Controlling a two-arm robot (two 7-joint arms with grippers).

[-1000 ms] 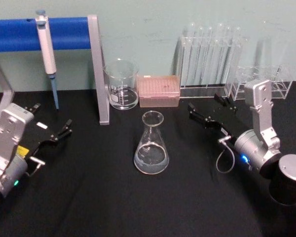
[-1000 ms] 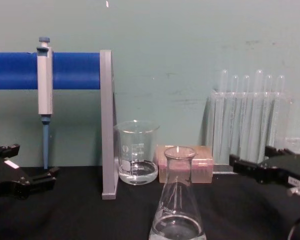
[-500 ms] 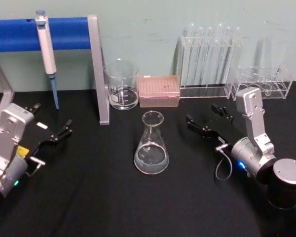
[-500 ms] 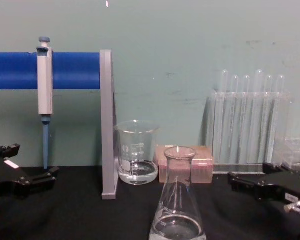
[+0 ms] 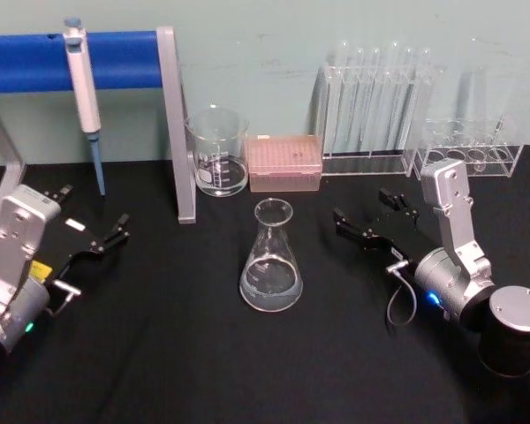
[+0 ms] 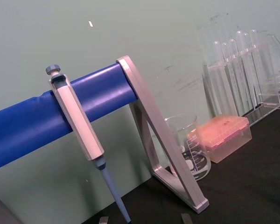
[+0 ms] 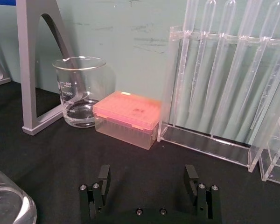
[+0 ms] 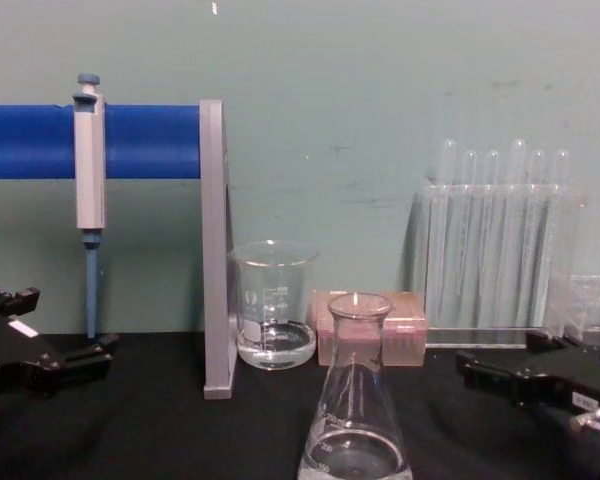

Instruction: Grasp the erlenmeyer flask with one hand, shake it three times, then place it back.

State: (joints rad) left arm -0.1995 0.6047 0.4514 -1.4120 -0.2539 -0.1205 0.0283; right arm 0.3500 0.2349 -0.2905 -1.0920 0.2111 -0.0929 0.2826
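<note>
A black table holds my glassware, and the flask (image 5: pixel 271 261) stands upright at its centre, neck pointing straight up, a little clear liquid pooled in its wide base. My right gripper (image 5: pixel 374 217) hovers low over the table just to the flask's right, its two black fingers spread wide apart and holding nothing; it points past the flask, to the left and towards the back wall. From the right wrist view, the flask's base (image 7: pixel 9 207) sits at the lower corner, off to one side of the open fingers (image 7: pixel 104 178) — so the flask is not yet between them. My left gripper (image 5: pixel 93 231) rests parked near the table's left edge, also open and empty, well apart from the flask. The right arm is the nearer one. As I judge it, the coming move is a short sideways reach to the left, bringing the fingers level around the narrow neck — the flask's long axis is vertical, so a horizontal grip suits it.
</note>
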